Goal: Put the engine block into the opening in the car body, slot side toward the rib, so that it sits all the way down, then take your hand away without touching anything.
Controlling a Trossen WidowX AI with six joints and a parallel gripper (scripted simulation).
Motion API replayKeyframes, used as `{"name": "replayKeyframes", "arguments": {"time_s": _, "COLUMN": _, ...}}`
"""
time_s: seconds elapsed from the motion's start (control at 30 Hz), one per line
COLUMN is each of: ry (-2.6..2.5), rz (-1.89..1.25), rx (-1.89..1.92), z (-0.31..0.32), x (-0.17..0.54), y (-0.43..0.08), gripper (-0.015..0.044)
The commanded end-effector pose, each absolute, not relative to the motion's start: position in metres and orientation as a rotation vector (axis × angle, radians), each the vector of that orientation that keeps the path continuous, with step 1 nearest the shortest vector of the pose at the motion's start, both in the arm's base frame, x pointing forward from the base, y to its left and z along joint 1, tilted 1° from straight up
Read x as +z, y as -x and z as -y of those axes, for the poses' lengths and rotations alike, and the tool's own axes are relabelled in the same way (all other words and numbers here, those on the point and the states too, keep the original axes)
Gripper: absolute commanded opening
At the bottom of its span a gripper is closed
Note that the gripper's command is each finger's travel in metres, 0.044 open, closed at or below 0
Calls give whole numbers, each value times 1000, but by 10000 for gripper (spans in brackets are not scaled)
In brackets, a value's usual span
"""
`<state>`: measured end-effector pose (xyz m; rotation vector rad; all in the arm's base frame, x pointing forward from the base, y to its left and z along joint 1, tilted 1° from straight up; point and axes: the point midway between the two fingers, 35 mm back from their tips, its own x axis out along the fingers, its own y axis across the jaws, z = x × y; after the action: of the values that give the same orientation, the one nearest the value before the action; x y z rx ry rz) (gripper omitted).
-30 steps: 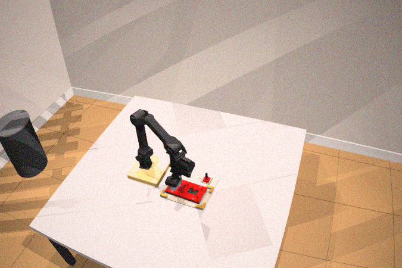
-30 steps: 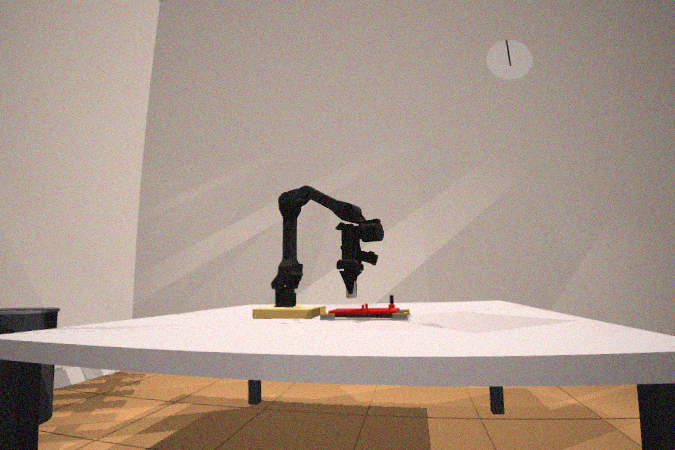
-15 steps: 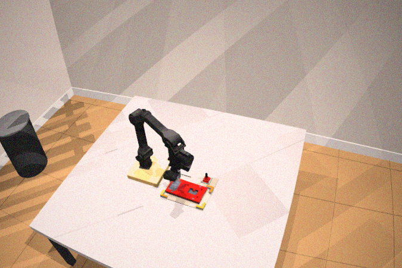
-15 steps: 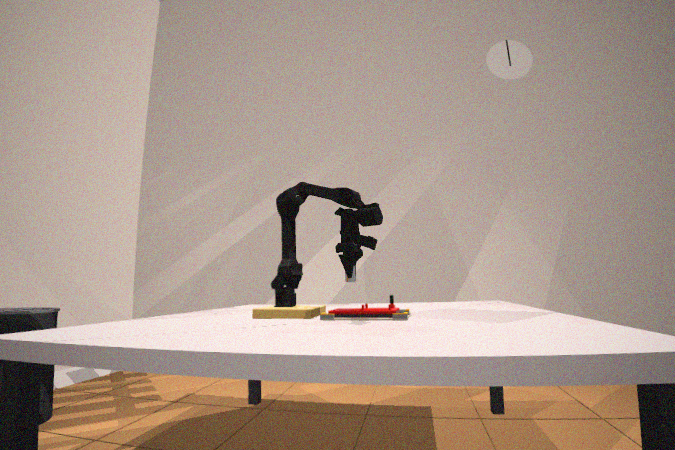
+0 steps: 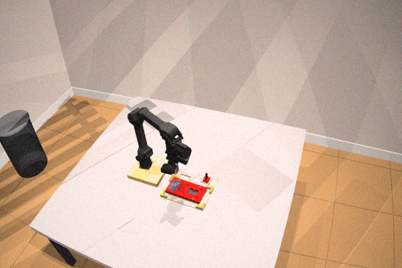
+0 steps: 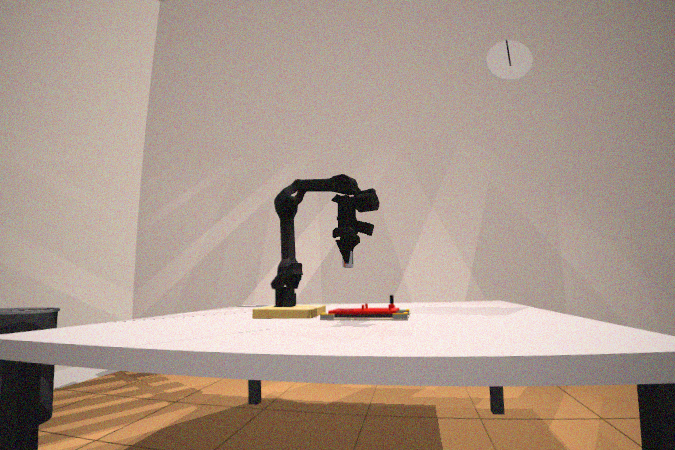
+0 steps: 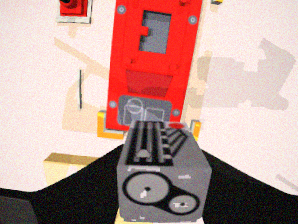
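Observation:
My gripper (image 6: 347,262) (image 7: 158,152) is shut on the engine block (image 7: 150,189), a grey block with black slots on top and two round pulleys on its near face. The gripper holds it well above the table in the exterior view. The red car body (image 5: 185,192) (image 6: 367,312) (image 7: 134,57) lies flat below. Its opening (image 5: 193,191) (image 7: 160,36) is in the far half of the body in the wrist view, with the small red rib (image 7: 144,31) on its left side. The block's underside is hidden.
Yellow corner brackets (image 5: 202,206) (image 7: 111,133) stand around the car body. A small red piece with a black lever (image 5: 206,179) (image 7: 74,8) stands beside it. The arm's yellow base (image 5: 144,177) (image 6: 290,312) is close by. A dark bin (image 5: 21,148) stands off the table.

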<state>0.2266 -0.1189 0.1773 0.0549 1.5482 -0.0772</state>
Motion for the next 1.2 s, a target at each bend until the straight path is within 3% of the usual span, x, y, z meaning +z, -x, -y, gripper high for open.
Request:
{"name": "replayKeyframes", "arguments": {"time_s": 0.0, "ry": -50, "rz": -1540, "rx": -74, "z": 119, "x": 181, "y": -227, "gripper": 0}}
{"name": "replayKeyframes", "arguments": {"time_s": 0.2, "ry": -50, "rz": -1538, "rx": -74, "z": 123, "x": 135, "y": -247, "gripper": 0}}
{"name": "replayKeyframes", "arguments": {"time_s": 0.63, "ry": -49, "rz": -1484, "rx": -75, "z": 123, "x": 135, "y": -242, "gripper": 0}}
{"name": "replayKeyframes", "arguments": {"time_s": 1.17, "ry": -43, "rz": -1001, "rx": -79, "z": 122, "x": 129, "y": -227, "gripper": 0}}
